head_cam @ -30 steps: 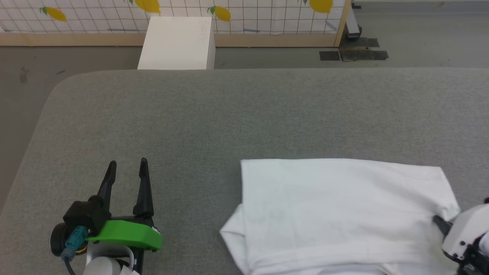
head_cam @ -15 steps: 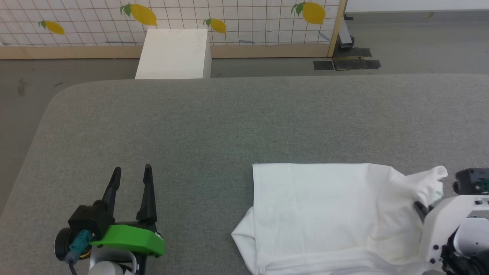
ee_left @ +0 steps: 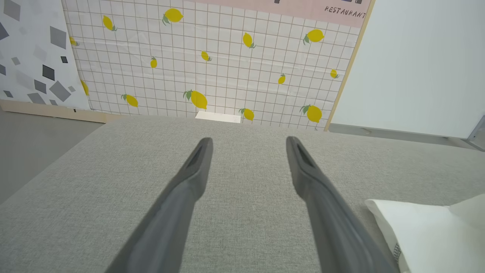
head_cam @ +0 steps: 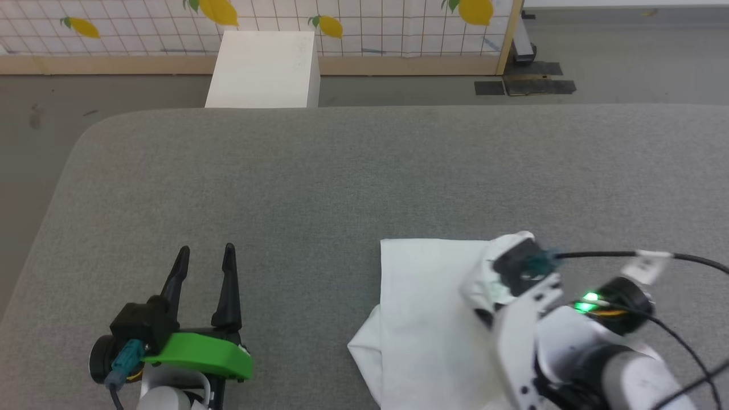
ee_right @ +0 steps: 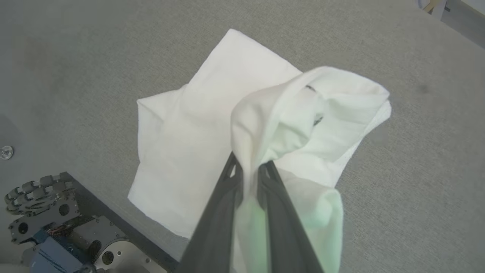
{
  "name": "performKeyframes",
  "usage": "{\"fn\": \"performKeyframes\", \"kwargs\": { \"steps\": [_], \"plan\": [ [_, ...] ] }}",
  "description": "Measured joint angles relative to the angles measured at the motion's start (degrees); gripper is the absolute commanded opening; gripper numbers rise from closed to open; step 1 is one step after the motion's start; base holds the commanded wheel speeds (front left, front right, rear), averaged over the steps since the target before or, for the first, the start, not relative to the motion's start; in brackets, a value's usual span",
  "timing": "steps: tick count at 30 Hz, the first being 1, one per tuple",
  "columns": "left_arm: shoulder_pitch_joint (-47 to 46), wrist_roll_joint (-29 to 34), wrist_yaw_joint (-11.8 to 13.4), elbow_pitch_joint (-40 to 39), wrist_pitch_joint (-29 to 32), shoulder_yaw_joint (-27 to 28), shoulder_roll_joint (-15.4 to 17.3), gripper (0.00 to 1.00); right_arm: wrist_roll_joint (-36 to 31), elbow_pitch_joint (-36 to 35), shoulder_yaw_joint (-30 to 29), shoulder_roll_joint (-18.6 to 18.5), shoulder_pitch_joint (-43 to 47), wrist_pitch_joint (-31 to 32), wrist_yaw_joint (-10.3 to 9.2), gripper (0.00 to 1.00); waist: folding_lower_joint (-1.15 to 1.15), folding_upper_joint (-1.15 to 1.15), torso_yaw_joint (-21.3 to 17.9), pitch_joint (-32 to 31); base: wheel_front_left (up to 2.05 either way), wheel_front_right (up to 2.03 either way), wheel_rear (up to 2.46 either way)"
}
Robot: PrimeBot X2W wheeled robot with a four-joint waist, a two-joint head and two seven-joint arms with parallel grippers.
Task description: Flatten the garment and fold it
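The garment, white and soft, lies on the grey table at the lower right, partly doubled over. My right arm's wrist hangs above it and hides its right half. In the right wrist view my right gripper is shut on a bunched fold of the garment, lifted above the flat layer. My left gripper rests open at the lower left, apart from the cloth. Nothing sits between the spread fingers of the left gripper, and a corner of the garment shows to their right.
A rigid white box stands on the floor beyond the table's far edge, before a lemon-patterned screen. A black cable runs from the right wrist. The robot's base shows below the table's near edge.
My right gripper has lifted the garment's right edge and carried it leftward over the rest of the cloth. The left gripper stayed put; the head camera shifted slightly.
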Motion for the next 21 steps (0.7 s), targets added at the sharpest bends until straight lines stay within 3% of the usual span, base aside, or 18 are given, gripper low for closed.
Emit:
{"fn": "performKeyframes", "kwargs": {
  "steps": [7, 14, 15, 16, 21],
  "plan": [
    [-0.85, 0.00, -0.09, 0.11, 0.00, -0.56, -0.15, 1.00, 1.87, 11.34, 9.53, 2.66, -8.08, -3.81, 0.00, 0.00, 0.00, 0.00, 1.27, 1.37, 0.00, 0.00, 0.00],
    [-1.51, -0.01, -0.18, 0.35, 0.00, -0.76, -0.19, 1.00, 3.93, 23.03, 13.32, 5.13, -13.72, -8.21, 0.00, 0.00, 0.00, 0.00, 2.54, 2.83, 0.00, 0.00, 0.00],
    [-1.57, -0.01, -0.18, 0.36, 0.00, -0.78, -0.19, 1.00, 4.41, 24.15, 13.40, 5.32, -14.09, -8.89, 0.00, 0.16, 0.00, 0.00, 2.69, 2.97, 0.00, 0.00, 0.00],
    [-1.65, -0.02, -0.18, 0.38, 0.00, -0.81, -0.20, 1.00, 4.92, 25.17, 13.92, 5.38, -14.52, -9.57, 0.00, 1.00, 0.00, 0.00, 2.85, 3.10, 0.00, 0.00, 0.00],
    [-1.70, -0.24, -0.18, 0.48, 0.00, -0.70, -0.20, 1.00, 7.11, 25.94, 15.37, 5.64, -15.82, -12.96, 0.00, 1.00, 0.00, 0.00, 2.91, 3.20, 0.00, 0.00, 0.00]
  ]
}}
